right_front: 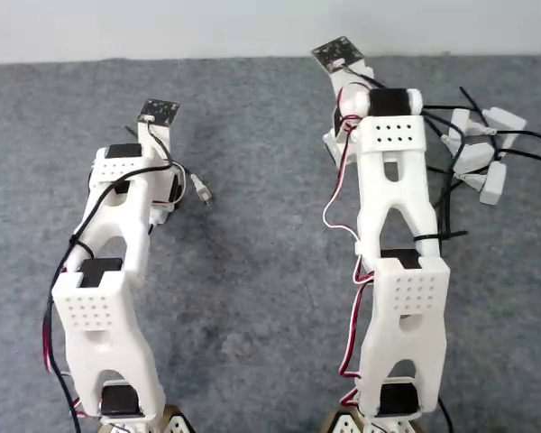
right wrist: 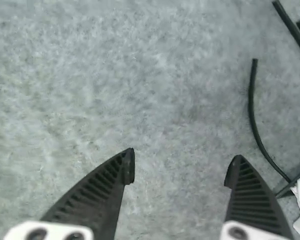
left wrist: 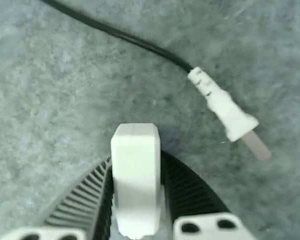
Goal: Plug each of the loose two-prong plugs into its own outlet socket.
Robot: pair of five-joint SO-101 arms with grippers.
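Progress entry, plug-and-socket job, early stage by my reading. Item one: my left pincer [left wrist: 135, 159], clamped on a white block [left wrist: 135, 182] at the lower centre of the left wrist view. I take the block for an outlet socket, though its slots are hidden. Item two: loose two-prong plug [left wrist: 222, 106], white, on a black cord [left wrist: 115, 32]. It lies flat on the grey mat [left wrist: 50, 100] at centre right of that view, prongs pointing toward the lower right. It is near the block but not touching it, and not yet inserted. Item three: my right pincer [right wrist: 182, 157], fingers wide apart over the mat, holding nothing. Item four: cluster of white plugs and sockets [right_front: 476, 155] with black cords, in the upper right of the high view, just beside my right arm [right_front: 397, 207]. Whether any pair there is already joined I cannot tell. Outstanding, in my judgement: the plug by my left pincer at least, and probably pieces of the cluster.
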